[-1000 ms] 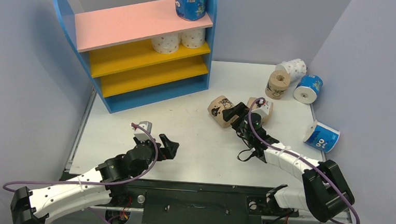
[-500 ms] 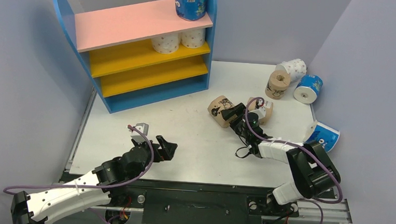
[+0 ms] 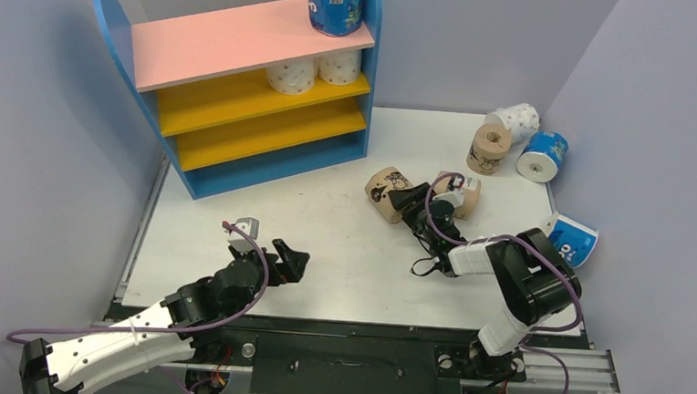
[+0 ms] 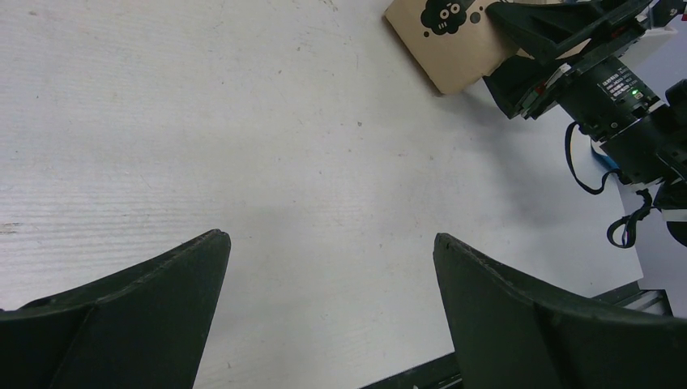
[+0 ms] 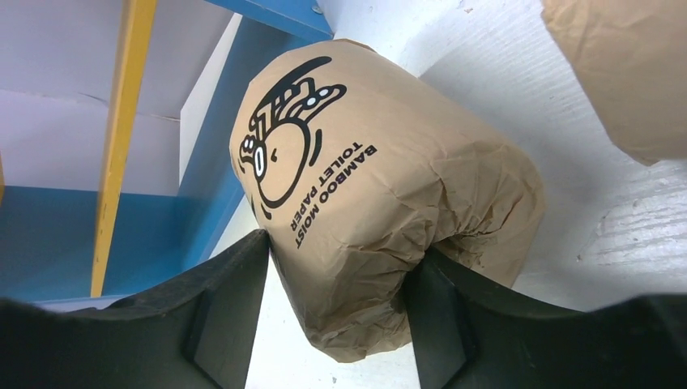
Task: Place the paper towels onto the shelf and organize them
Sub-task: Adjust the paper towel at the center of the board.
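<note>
Two arms are out over the table, but only one is working. Nearest the bases, the left gripper (image 4: 328, 243) is hanging low over the bare tabletop (image 4: 243, 121), jaws spread wide and nothing between them, having drifted back slightly. Farther out, the right gripper (image 3: 406, 203) is pinching in: its jaws, wider a second ago, are now closing on one side of a tan bamboo roll (image 5: 381, 211) lying on its side, the wrapper creasing at the fingers. The grasp seems to be just forming, so lifting should follow. Just past its right finger a second tan roll (image 5: 624, 73) is lying. Off to the gripper's right and beyond, four loose rolls (image 3: 517, 122) are waiting. Far ahead and to its left, the shelf (image 3: 217, 43) is carrying a blue-and-white roll (image 3: 335, 4) on the pink top and two dotted rolls (image 3: 291, 75) on the upper yellow board
</note>
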{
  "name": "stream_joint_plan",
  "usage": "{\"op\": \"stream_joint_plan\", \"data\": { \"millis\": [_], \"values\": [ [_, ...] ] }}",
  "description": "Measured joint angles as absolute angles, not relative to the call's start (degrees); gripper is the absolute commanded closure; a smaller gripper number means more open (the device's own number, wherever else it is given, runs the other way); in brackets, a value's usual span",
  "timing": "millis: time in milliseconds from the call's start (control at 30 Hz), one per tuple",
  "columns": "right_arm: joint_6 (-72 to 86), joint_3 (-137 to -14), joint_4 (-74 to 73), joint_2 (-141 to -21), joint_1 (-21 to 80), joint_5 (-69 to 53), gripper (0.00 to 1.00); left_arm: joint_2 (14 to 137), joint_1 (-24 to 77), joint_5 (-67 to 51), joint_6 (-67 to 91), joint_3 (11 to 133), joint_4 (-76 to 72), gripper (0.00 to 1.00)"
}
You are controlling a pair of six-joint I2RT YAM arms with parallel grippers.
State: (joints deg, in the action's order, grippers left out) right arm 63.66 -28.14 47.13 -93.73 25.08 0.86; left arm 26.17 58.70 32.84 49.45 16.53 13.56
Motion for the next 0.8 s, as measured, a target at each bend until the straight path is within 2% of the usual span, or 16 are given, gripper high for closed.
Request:
{"op": "stream_joint_plan", "data": {
  "millis": [133,333,600,800],
  "values": [
    [63.55,-28.03,49.30,-94.74,25.04,0.60,0.60,26.02,58.70,32.99,49.56,16.32,13.76,0.04],
    [61.95,-28.03,48.14,-93.41,25.12,0.60,0.67,25.63,58.70,33.19,50.11,16.32,14.35,0.04],
    [52.03,-28.10,28.64,-76.69,27.90,3.44,0.69,23.94,58.70,33.89,50.43,16.32,15.53,0.04],
    [39.44,-33.26,7.25,-63.86,32.93,4.73,0.70,22.15,58.70,34.54,50.41,16.32,16.38,0.04]
  ]
}}
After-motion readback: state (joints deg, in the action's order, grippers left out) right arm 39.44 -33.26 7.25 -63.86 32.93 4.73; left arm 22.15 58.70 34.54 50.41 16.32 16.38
